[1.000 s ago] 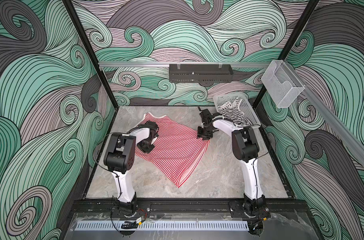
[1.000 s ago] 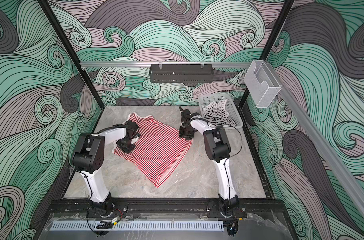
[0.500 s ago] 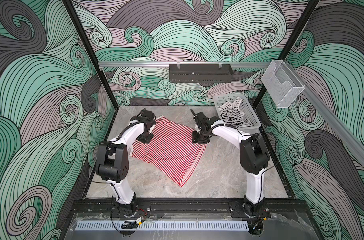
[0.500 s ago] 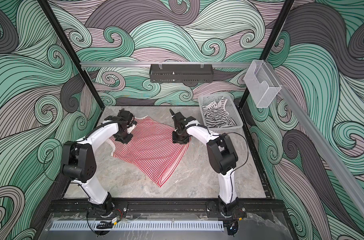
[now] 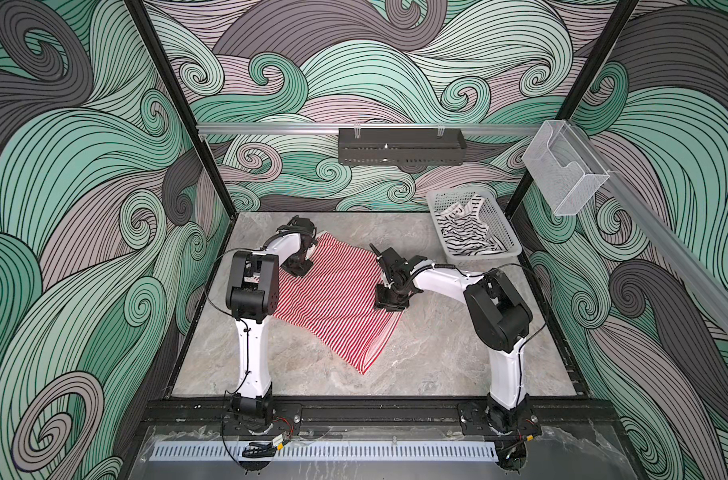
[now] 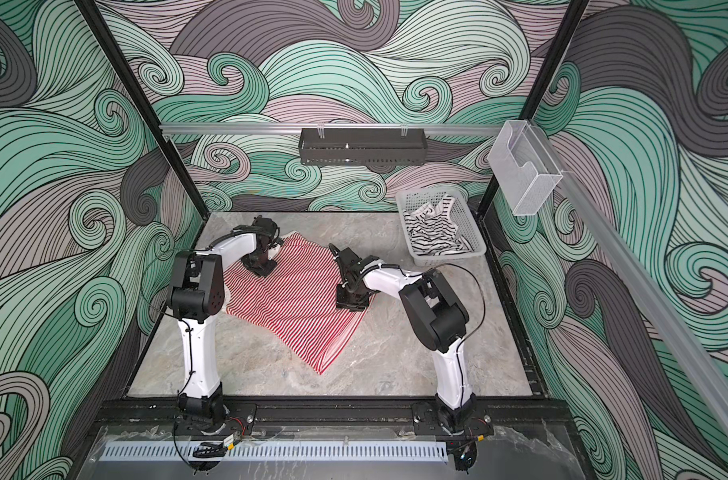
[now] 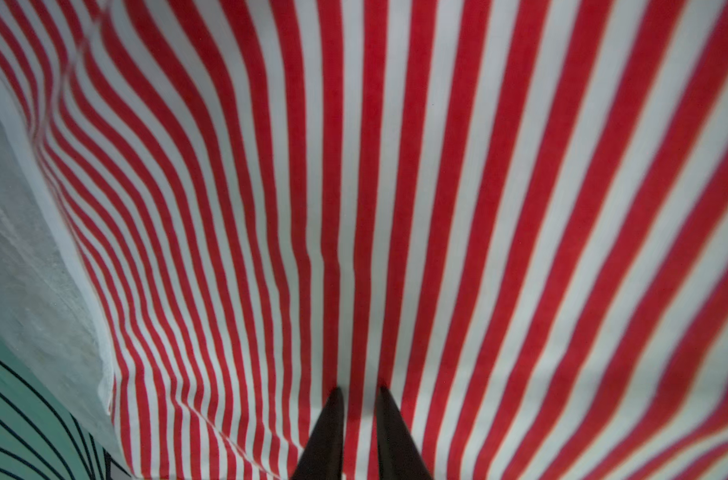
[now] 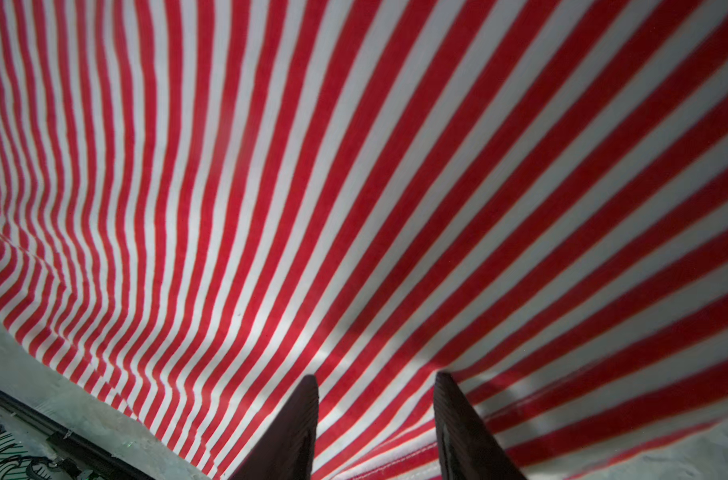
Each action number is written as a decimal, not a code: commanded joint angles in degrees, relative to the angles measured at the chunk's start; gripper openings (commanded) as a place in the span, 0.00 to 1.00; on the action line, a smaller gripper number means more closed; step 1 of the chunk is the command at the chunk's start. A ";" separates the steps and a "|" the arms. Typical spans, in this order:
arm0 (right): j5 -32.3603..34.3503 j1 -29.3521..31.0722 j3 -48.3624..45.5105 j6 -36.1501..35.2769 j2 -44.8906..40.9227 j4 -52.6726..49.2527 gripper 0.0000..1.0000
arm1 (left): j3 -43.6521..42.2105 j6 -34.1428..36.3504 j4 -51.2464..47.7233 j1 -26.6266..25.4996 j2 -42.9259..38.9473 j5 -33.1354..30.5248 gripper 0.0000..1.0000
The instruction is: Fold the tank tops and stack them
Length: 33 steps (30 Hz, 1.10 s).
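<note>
**A:** Where was the red-and-white tank top (image 5: 337, 299) (image 6: 296, 303)?

**B:** Spread on the grey table (image 5: 437, 353), a little left of the middle. In both top views one pointed corner reached toward the near edge.

**A:** And the left gripper (image 5: 299, 269)?

**B:** It was down on the garment's far left part. In the left wrist view its fingers (image 7: 331, 419) stood almost together, pinching a narrow strip of the striped cloth, and the stripes fanned away from them.

**A:** The right gripper (image 5: 389, 300)?

**B:** It was at the garment's right edge, about midway between far and near. In the right wrist view its jaws stood wider apart, with cloth and the hem between them. One finger (image 8: 458, 415) had fabric riding up against its tip. It looked like a grip on a thicker fold.

**A:** And the other one?

**B:** The black-striped tank top (image 5: 466, 237) lay crumpled inside the white basket (image 5: 485, 255) at the far right corner of the table. It was well apart from both grippers.
</note>
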 commanded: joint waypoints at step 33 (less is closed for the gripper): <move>0.95 -13.53 -1.37 -3.01 -5.38 0.50 0.45 | -26.19 -4.92 -0.27 -0.32 -24.85 5.55 0.20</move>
